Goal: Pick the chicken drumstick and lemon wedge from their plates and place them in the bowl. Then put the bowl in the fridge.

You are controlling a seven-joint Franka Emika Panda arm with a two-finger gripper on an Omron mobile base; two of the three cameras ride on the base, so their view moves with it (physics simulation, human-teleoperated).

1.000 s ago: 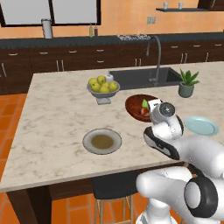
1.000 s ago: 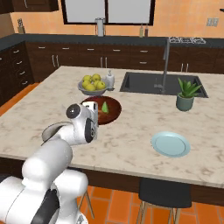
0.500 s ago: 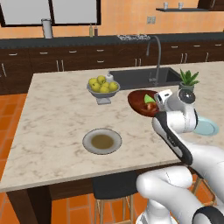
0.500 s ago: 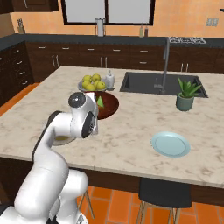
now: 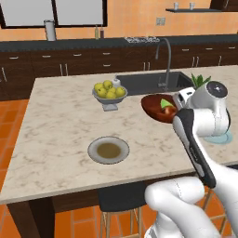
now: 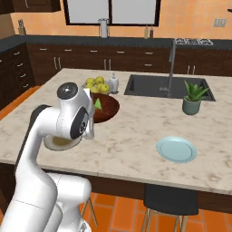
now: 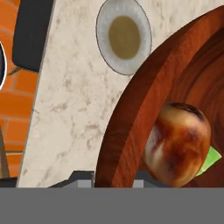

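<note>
The white arm [image 5: 195, 144] is bent sharply at the elbow, with the wrist turned sideways above the counter. The gripper [image 7: 114, 177] is clamped on the rim of the bowl [image 7: 131, 118], which is held lifted and tilted

Bowl [image 5: 155, 106] lifted, holding drumstick [image 7: 177, 149], wedge [image 6: 98, 103]

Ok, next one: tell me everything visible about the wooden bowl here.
The wooden bowl is wide, shallow and round, of dark reddish-brown wood with visible grain. In the left base view it is tilted and raised off the marble counter, at the robot's wrist. The hand view shows the tool shut on its rim. Inside lie the chicken drumstick, glossy brown, and the green lemon wedge partly behind it. The grey plate sits apart on the counter.
</note>
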